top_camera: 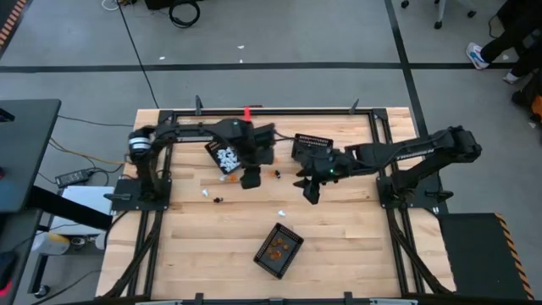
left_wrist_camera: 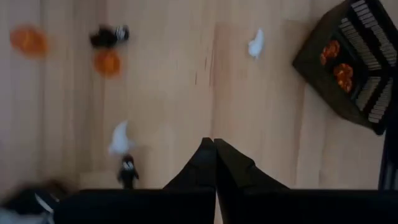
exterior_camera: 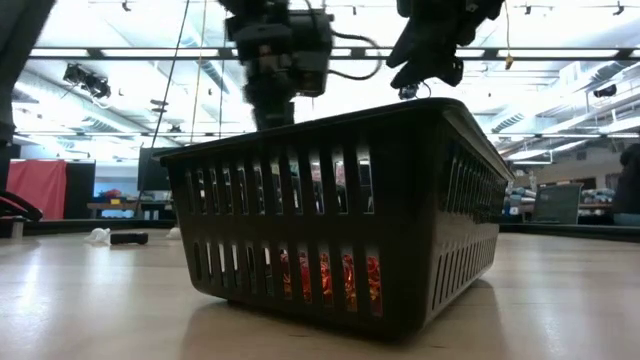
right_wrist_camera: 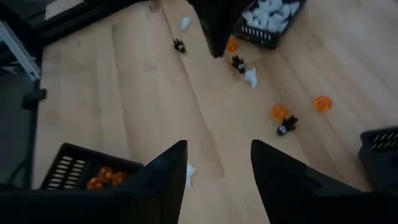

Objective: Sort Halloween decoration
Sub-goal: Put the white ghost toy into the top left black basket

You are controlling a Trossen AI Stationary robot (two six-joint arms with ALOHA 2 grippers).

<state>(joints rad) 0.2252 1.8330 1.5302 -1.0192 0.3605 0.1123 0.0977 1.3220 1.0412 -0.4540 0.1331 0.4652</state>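
Observation:
Small orange, white and black trinkets lie scattered on the wooden table. In the right wrist view I see an orange trinket (right_wrist_camera: 280, 112), a black one (right_wrist_camera: 286, 126) and a white one (right_wrist_camera: 190, 175) close beside my fingers. My right gripper (right_wrist_camera: 219, 155) (top_camera: 310, 191) hangs open above the table's middle and touches nothing. My left gripper (left_wrist_camera: 214, 148) (top_camera: 250, 178) is shut and empty, above a white trinket (left_wrist_camera: 119, 138) and a black one (left_wrist_camera: 127, 171). Three black mesh baskets stand on the table. One holds white pieces (top_camera: 223, 157), one orange pieces (top_camera: 279, 250), and one is dark inside (top_camera: 312, 146).
The orange basket (exterior_camera: 340, 220) stands near the table's near edge and fills the low view. The white basket (right_wrist_camera: 270, 18) sits right behind my left gripper. The black metal frame (top_camera: 254, 111) runs along the table's edges. A person's shoe (top_camera: 478, 56) shows on the floor far right.

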